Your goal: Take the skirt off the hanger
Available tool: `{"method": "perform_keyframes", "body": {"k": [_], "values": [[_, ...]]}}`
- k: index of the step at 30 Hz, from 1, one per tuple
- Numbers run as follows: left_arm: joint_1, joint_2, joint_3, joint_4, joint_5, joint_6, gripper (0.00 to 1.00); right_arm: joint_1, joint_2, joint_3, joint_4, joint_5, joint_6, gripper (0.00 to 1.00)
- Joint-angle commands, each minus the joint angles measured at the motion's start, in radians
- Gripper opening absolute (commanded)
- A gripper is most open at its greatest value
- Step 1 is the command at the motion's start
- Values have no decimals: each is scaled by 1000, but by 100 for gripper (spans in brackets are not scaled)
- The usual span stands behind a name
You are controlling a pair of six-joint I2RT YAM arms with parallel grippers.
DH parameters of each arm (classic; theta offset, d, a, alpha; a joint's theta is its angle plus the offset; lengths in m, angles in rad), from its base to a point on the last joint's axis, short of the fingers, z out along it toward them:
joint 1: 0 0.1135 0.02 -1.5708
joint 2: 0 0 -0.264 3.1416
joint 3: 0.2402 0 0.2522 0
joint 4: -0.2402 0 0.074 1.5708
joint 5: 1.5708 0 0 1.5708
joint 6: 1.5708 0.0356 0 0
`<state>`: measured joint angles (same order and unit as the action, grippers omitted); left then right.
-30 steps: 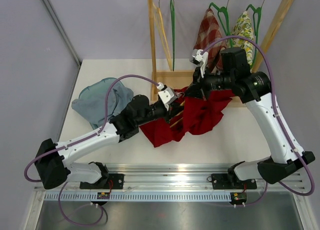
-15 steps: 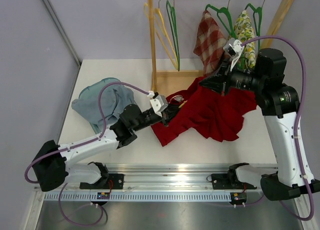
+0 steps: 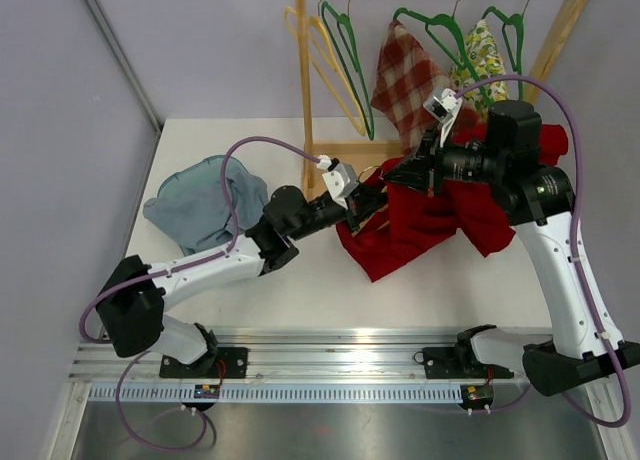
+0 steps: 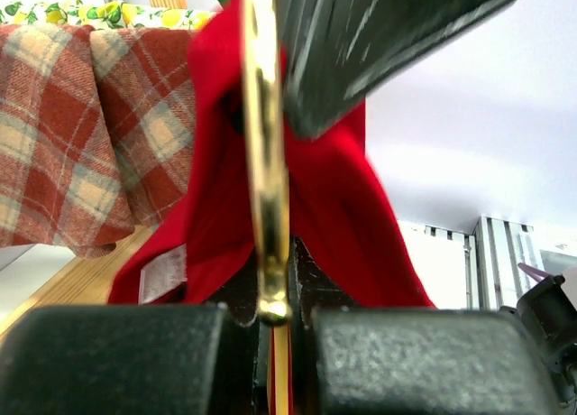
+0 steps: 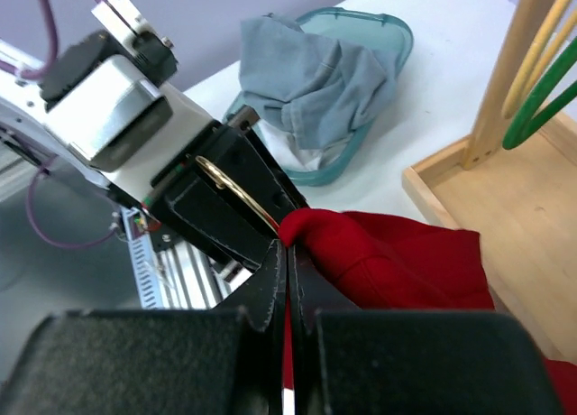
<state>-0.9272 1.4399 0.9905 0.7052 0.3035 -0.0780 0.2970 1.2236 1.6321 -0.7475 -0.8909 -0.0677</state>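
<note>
The left claw [image 4: 270, 318] was pressed together on the thin gold hanger [image 4: 266, 162], gripping it low on its wire. The right claw [image 5: 287, 253] was likewise pressed together, pinching a fold of the red skirt [image 5: 397, 262] right beside the hanger.

The skirt hung between the two claws, lifted above the desk [image 3: 300, 300]. Part of it was bunched around the hanger and the rest hung beneath the right arm.

This looked like the pulling-apart step, with the skirt not yet free of the hanger. The next move would likely call for the left claw to hold the hanger steady while the right claw drew the cloth away along the wire. Whether the skirt was clipped on or only draped over the hanger could not be told from these views.

Just behind the claws stood a wooden rack [image 3: 303, 80]. A plaid garment [image 3: 410, 80] and a lemon-print garment [image 3: 480, 55] hung from it close to the right arm, and a wide pull could snag them. Well apart, on the left of the desk, a teal tub [image 5: 388, 27] held a blue-grey cloth [image 5: 306, 72], clear of the work.
</note>
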Motion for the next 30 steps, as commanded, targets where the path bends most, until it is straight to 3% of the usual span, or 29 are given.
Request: {"method": "perform_keyframes", "body": {"k": [1, 8, 10, 14, 19, 25, 30], "values": [[-10, -79, 65, 113, 36, 61, 0, 33, -45, 2, -90, 85, -115, 0], [-10, -314, -30, -154, 31, 233, 0, 4, -127, 24, -150, 305, -302, 0], [-7, -331, -59, -161, 14, 241, 0, 2, -121, 32, -191, 243, -333, 0], [-2, -248, -73, -58, 61, 187, 0, 2, -49, -9, -179, -107, -235, 0], [-2, -159, -58, -3, 65, 118, 0, 2, -16, 64, -210, 78, -271, 0], [-4, -125, -24, 26, 69, 90, 0, 27, -21, -90, -158, -52, -250, 0], [-2, -67, -16, 72, 82, 54, 0, 4, -68, -14, -61, -211, -189, 0]]}}
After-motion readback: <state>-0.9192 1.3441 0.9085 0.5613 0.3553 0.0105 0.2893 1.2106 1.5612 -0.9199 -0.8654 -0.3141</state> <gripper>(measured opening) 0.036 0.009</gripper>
